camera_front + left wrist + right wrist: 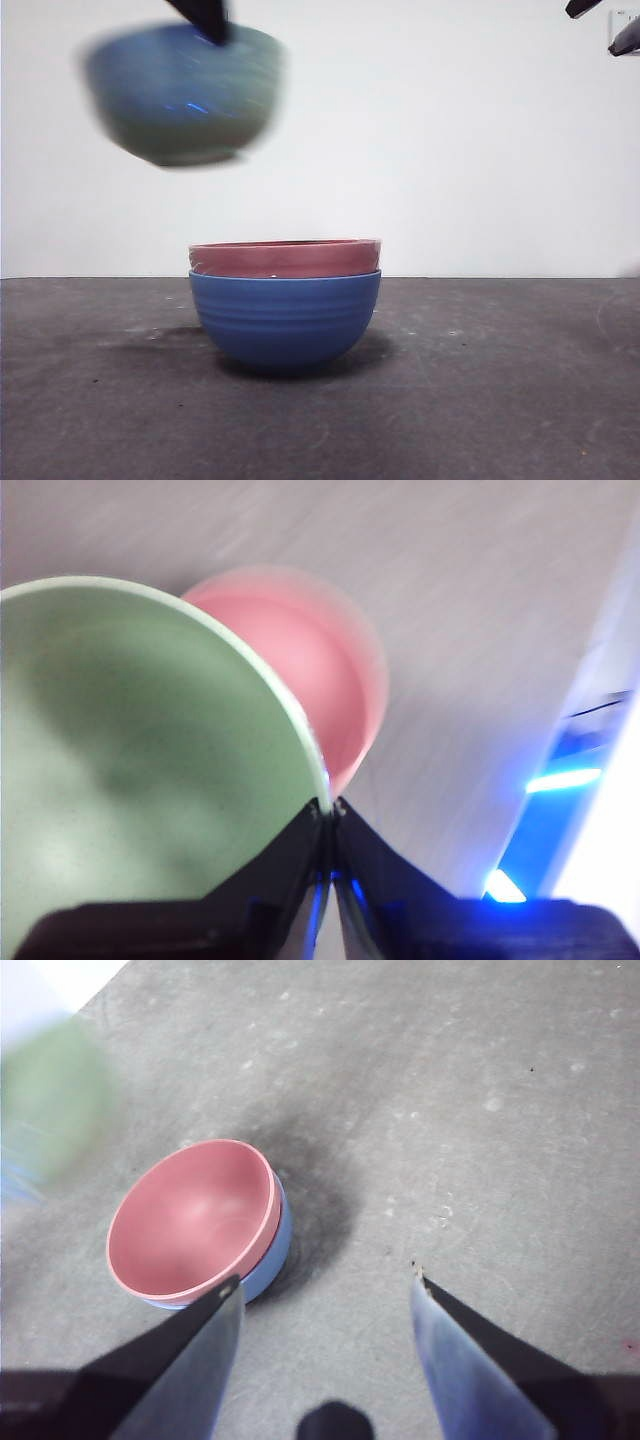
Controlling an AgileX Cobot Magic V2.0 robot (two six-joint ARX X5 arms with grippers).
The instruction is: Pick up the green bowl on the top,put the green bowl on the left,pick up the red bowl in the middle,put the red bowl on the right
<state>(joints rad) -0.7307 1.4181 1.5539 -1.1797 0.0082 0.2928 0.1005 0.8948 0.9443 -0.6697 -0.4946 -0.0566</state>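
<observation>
Left claw (330, 815) clamped tight on rim of green bowl (183, 92), one jaw inside the wall, one outside, tips nearly meeting. Bowl up in the air, well clear of worktop (500, 380), high on left side of front view, above and to the left of the stack; motion-blurred, slightly tilted. Dark claw tip seen at bowl's top rim in front view.

Red bowl (285, 258) nested in blue bowl (285, 320) at centre of worktop, only its rim band showing above the blue one. Stack upright, not touched by either claw. From left wrist cam, pink inside of red bowl visible beyond green bowl's edge, blurred.

Right claw (325, 1305) spread wide, gripping nothing, hanging above worktop beside the stack; red bowl's hollow empty in its view. In front view, only black tips at top right corner.
</observation>
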